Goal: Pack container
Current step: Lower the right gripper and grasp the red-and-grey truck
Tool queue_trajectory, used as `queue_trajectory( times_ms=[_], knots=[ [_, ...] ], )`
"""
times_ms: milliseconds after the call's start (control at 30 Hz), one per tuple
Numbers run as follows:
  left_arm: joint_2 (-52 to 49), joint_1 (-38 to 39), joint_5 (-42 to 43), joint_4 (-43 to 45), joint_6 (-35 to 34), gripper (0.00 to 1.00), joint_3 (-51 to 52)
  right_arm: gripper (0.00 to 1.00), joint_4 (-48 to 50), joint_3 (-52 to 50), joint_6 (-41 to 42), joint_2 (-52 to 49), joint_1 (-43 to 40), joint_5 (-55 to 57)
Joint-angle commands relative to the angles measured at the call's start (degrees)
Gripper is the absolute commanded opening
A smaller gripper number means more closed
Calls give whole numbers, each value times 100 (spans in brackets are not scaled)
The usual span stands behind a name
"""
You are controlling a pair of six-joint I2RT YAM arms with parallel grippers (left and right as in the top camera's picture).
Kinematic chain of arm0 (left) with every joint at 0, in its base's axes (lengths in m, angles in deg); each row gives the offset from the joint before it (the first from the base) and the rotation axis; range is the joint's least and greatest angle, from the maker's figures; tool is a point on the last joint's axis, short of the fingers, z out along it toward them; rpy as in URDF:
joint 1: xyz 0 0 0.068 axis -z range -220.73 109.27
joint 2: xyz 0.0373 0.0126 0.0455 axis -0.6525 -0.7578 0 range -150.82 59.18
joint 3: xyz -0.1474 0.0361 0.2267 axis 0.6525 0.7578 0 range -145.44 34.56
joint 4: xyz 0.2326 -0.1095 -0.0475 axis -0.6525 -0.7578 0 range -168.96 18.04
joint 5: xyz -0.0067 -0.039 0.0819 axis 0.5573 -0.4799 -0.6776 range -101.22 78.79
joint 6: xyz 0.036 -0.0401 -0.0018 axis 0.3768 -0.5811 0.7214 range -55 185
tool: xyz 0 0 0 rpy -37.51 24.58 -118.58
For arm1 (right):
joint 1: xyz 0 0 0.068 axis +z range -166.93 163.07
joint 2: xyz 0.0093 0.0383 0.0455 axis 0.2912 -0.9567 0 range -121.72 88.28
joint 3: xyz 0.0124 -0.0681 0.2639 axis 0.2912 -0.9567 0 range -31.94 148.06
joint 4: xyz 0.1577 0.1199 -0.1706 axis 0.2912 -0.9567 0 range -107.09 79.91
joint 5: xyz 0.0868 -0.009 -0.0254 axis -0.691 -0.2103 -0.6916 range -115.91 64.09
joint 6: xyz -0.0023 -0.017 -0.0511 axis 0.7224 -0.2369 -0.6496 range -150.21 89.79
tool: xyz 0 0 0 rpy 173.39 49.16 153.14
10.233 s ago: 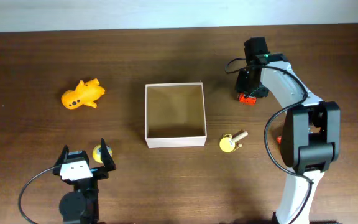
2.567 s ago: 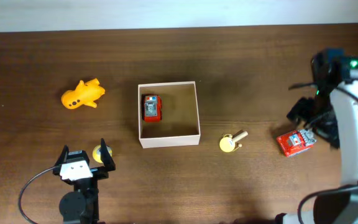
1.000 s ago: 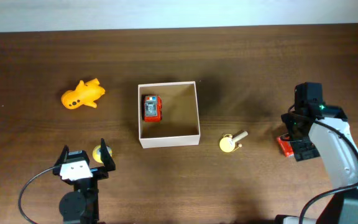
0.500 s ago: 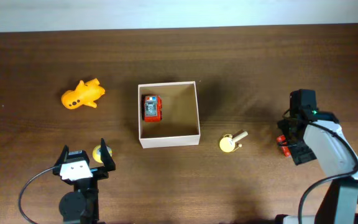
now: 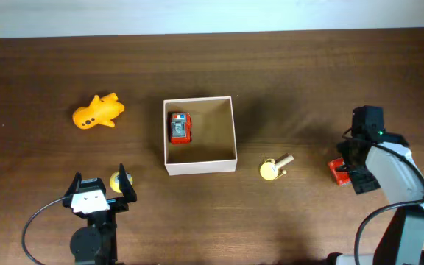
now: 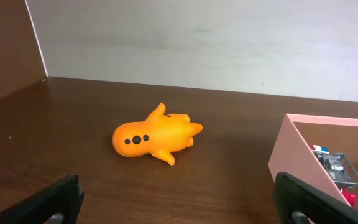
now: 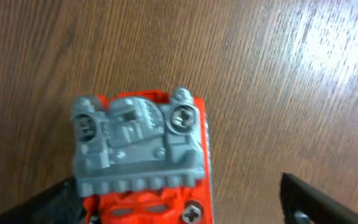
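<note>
Well, the container (image 5: 201, 166) sits near the middle of the table (image 5: 308, 81). It is a square box with thin white walls and a brown cardboard floor, and its top is open. A little red car (image 5: 179, 127) lies inside, close to the left wall. The rest of the floor is bare.

The right claw (image 5: 350, 169) is low over the table near the right edge. Its two dark fingers (image 7: 319, 204) are spread wide, one on each side of a red and grey toy (image 7: 138, 146). That toy is hard plastic, with a bumpy grey block and two round screws on a shiny red body. One finger is just beside the toy and the other is well apart from it, so the claw has hold of nothing.

The left claw (image 5: 99, 185) is by the near edge, toward the left corner. It is wide open too and holds nothing. A small yellow round thing (image 5: 115, 182) lies just beside one of its fingers.

A smooth orange toy (image 6: 156, 135), rounded, with little fins and three black dots, lies toward the left edge, well apart from the box. A yellow toy (image 5: 269, 171) with a short wooden peg lies between the box and the right claw. Dark, wood-grain table lies open all around the box.
</note>
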Motion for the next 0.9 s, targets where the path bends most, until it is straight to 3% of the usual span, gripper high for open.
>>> queue_trajectory(
  times_ms=[0, 400, 867],
  knots=[
    [46, -35, 42, -26, 92, 99, 11, 88, 92, -46, -13, -44, -68, 136],
    [44, -35, 42, -26, 92, 99, 11, 86, 601, -48, -251, -310, -68, -181],
    [44, -35, 39, -26, 92, 99, 11, 74, 896, -46, -503, -780, -61, -756]
  ],
)
